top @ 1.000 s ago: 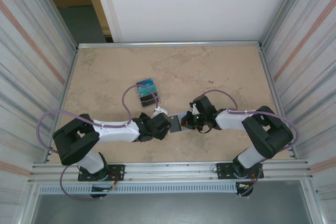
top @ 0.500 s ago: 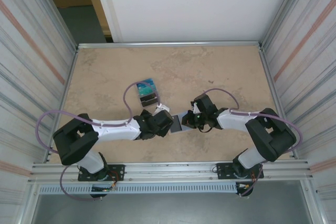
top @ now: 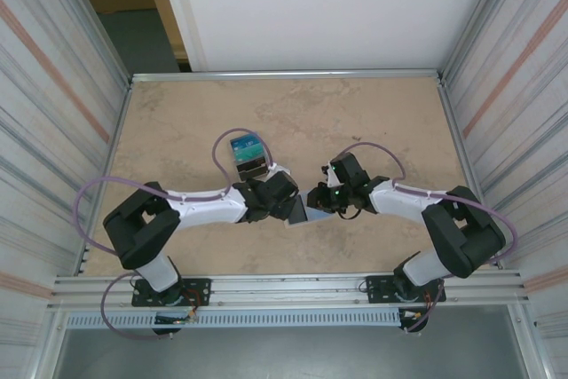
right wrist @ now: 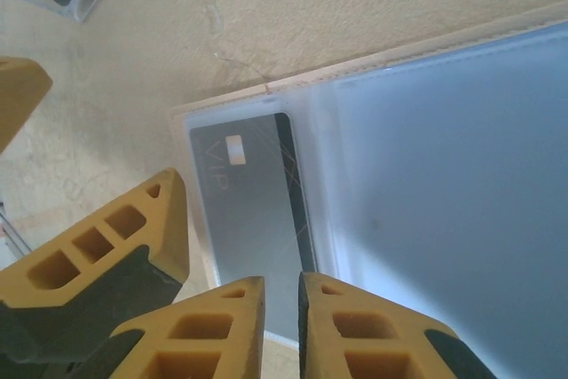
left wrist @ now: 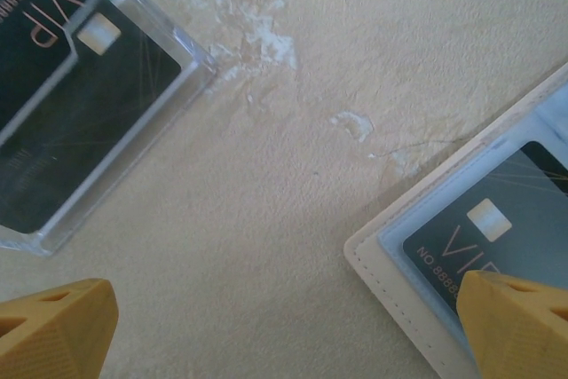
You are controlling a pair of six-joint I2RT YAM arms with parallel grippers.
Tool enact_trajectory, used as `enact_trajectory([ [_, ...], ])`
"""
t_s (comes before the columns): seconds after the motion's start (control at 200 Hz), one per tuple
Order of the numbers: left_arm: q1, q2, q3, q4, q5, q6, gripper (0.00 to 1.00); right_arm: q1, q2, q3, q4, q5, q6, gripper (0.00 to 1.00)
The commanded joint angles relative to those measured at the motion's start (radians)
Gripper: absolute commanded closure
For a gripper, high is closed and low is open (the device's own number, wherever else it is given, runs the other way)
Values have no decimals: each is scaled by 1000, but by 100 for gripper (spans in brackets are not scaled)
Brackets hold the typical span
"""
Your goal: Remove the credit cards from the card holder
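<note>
The card holder [top: 298,212] lies open on the table between my two grippers, beige outside with pale blue lining [right wrist: 444,175]. A dark VIP credit card [right wrist: 248,206] sits in its clear sleeve; the same card [left wrist: 510,224] shows at the holder's corner [left wrist: 399,264] in the left wrist view. My left gripper [top: 287,201] hangs wide open over the holder's left end, one fingertip [left wrist: 519,326] above the card and the other [left wrist: 53,330] over bare table. My right gripper [right wrist: 282,286] hovers just over the card with its jaws a narrow gap apart and nothing between them.
A clear plastic case [top: 248,153] holding dark and teal cards stands just behind the left gripper, and its corner [left wrist: 80,86] is close in the left wrist view. Metal rails edge the table, with corrugated walls on both sides.
The left arm has reached further right and forward, up to the holder. The right gripper's jaws have parted from shut to a narrow gap, and it has shifted slightly away from me.
</note>
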Motion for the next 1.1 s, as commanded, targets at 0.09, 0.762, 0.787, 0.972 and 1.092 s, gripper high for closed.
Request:
enact_trajectory([
  [0.09, 7, 24, 38, -75, -4, -91, 1, -32, -5, 14, -30, -75, -41, 85],
  [0.762, 4, 59, 51, -149, -35, -150, 1, -31, 91, 70, -60, -103, -90, 84],
  [0.787, 5, 58, 52, -151, -34, -152, 1, -31, 96, 73, -59, -106, -90, 85],
  [0.972, -1, 71, 55, -163, -51, -154, 1, -30, 133, 95, -46, -130, -91, 83],
  [1.092, -5, 85, 64, -174, -56, -151, 1, -31, 163, 102, -33, -145, -85, 82],
])
